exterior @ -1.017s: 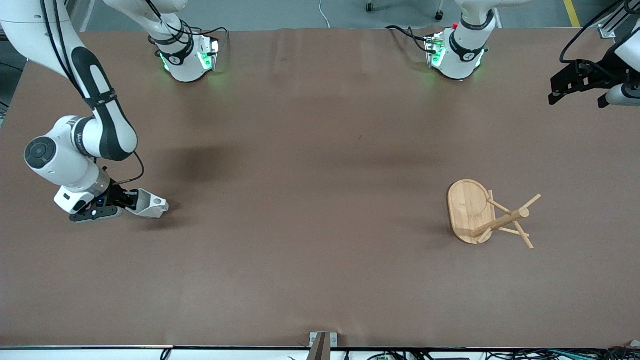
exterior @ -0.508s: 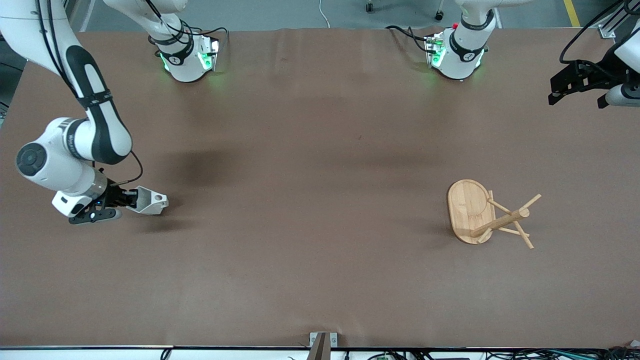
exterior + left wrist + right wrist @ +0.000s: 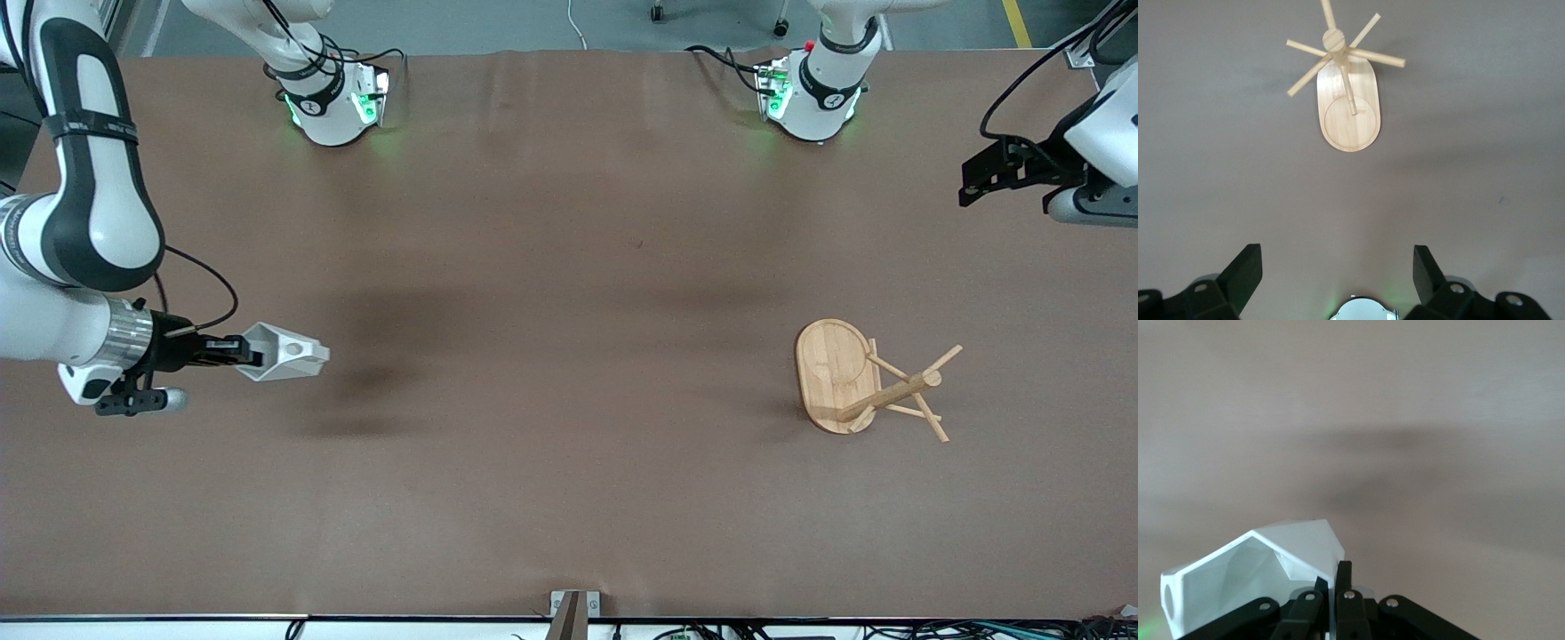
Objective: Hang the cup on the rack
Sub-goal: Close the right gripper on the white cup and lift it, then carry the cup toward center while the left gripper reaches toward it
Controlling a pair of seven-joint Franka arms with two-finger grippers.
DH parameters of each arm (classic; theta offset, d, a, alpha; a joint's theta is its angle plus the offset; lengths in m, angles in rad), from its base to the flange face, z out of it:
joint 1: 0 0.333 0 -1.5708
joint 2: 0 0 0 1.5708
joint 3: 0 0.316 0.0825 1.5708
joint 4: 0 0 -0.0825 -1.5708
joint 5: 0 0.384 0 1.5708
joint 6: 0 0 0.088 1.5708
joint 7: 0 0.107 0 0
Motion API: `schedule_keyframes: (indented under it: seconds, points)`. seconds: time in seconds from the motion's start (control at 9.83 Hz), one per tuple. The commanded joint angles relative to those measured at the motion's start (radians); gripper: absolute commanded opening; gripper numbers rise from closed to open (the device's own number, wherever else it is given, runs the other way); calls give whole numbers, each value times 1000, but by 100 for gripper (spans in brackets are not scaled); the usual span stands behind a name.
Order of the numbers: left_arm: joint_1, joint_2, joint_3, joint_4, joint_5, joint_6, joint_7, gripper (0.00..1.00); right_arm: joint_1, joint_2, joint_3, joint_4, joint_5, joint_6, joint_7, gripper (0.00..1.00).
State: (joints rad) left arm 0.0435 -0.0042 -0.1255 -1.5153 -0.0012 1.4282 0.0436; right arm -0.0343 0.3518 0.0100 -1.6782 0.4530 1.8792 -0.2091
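The white faceted cup point(image 3: 286, 354) hangs in the air over the right arm's end of the table, lying sideways with its handle hole pointing away from the hand. My right gripper point(image 3: 247, 358) is shut on the cup's wall; in the right wrist view the cup point(image 3: 1251, 573) fills the space beside the pinched fingers point(image 3: 1343, 577). The bamboo rack point(image 3: 867, 382) stands on its oval base point(image 3: 831, 369) toward the left arm's end. My left gripper point(image 3: 971, 182) waits open above the table's edge there, and its wrist view shows the rack point(image 3: 1347, 100) past the spread fingers point(image 3: 1245, 270).
Both arm bases point(image 3: 333, 98) point(image 3: 813, 93) stand along the table edge farthest from the front camera. A small metal bracket point(image 3: 573, 604) sits at the nearest edge. The brown table point(image 3: 569, 400) lies bare between cup and rack.
The right arm has lifted the cup off the table and carried it a little toward the middle. The left gripper has shifted slightly toward the table.
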Motion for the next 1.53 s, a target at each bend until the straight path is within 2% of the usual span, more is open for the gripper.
schedule_keyframes:
  seconds: [0.0, 0.2, 0.31, 0.51, 0.81, 1.02, 1.12, 1.22, 1.42]
  points:
    - [-8, 38, -6, 30, -5, -8, 22, 100, -7, 7, 106, 14, 166, -9, -5, 0]
    - [-42, 69, -16, 33, -117, 1, 21, 100, 37, 42, 197, 17, 397, 8, -13, 0]
    - [-92, 70, -37, 33, -117, 35, 18, 100, 71, 68, 221, 15, 485, 35, -47, 0]
    - [-201, 72, -57, 30, -132, 72, 19, 100, 125, 76, 242, 8, 671, 34, -59, 0]
    - [-348, 81, -74, 30, -238, 121, 27, 100, 224, 96, 255, -14, 908, 78, -65, 0]
    - [-450, 93, -82, 32, -237, 220, 30, 100, 238, 92, 280, -26, 932, 89, -62, 0]
    - [-468, 110, -83, 32, -235, 282, 45, 100, 226, 93, 292, -31, 934, 84, -64, 0]
    - [-473, 128, -85, 32, -238, 320, 129, 100, 231, 95, 303, -37, 994, 86, -67, 0]
    - [-468, 156, -85, 30, -244, 362, 341, 100, 234, 87, 307, -46, 1024, 84, -69, 0]
